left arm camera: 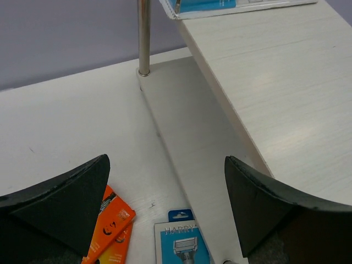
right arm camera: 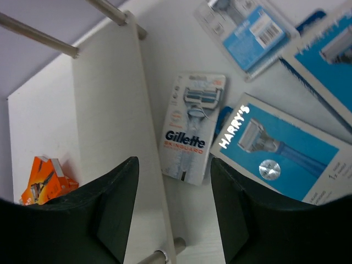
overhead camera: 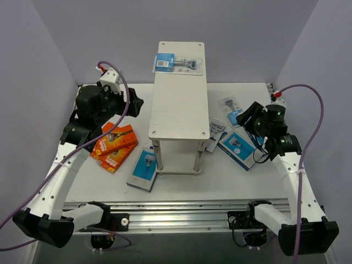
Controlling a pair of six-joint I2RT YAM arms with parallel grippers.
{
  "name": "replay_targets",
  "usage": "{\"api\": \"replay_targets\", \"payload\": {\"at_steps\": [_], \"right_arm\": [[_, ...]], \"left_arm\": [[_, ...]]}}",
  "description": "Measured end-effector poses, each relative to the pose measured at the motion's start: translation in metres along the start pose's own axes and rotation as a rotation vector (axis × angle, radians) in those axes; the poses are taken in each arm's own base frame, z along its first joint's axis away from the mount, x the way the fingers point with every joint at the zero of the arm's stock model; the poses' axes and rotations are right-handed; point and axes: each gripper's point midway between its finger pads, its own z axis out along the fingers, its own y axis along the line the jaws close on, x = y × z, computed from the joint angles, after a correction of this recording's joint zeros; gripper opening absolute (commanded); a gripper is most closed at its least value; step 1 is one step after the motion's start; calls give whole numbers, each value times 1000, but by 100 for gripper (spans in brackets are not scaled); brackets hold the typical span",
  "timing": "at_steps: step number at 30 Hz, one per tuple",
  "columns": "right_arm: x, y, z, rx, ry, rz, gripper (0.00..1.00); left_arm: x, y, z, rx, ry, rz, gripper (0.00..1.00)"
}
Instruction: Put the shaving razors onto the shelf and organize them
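Note:
The shelf (overhead camera: 179,96) stands mid-table, with one clear blister pack with a blue card (overhead camera: 179,64) on the far end of its top. Two orange razor boxes (overhead camera: 114,146) and a blue-and-white box (overhead camera: 144,169) lie left of it. A Gillette pack (overhead camera: 215,135), a blue Harry's box (overhead camera: 237,147) and a blister pack (overhead camera: 232,107) lie to its right. My left gripper (overhead camera: 135,106) is open and empty, held above the table left of the shelf. My right gripper (overhead camera: 248,118) is open and empty, above the right-hand packs; the Gillette pack (right arm camera: 190,135) shows between its fingers.
The left wrist view shows the shelf's lower board (left arm camera: 187,132), a metal leg (left arm camera: 144,38), an orange box (left arm camera: 107,231) and the Harry's box (left arm camera: 181,245). The right wrist view shows a second Harry's box (right arm camera: 330,60) at the edge. Purple walls enclose the table.

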Motion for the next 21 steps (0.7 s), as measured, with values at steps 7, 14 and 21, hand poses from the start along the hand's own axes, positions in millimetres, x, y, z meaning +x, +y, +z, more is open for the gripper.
{"api": "replay_targets", "payload": {"at_steps": [7,14,21], "right_arm": [[56,-56,39,87,174,101,50],[60,-65,72,65,214,130,52],[78,-72,99,55,279,128,52]], "left_arm": [[58,12,2,-52,48,-39,94],[91,27,5,-129,91,-37,94],[84,33,1,-171,62,-33,94]]}}
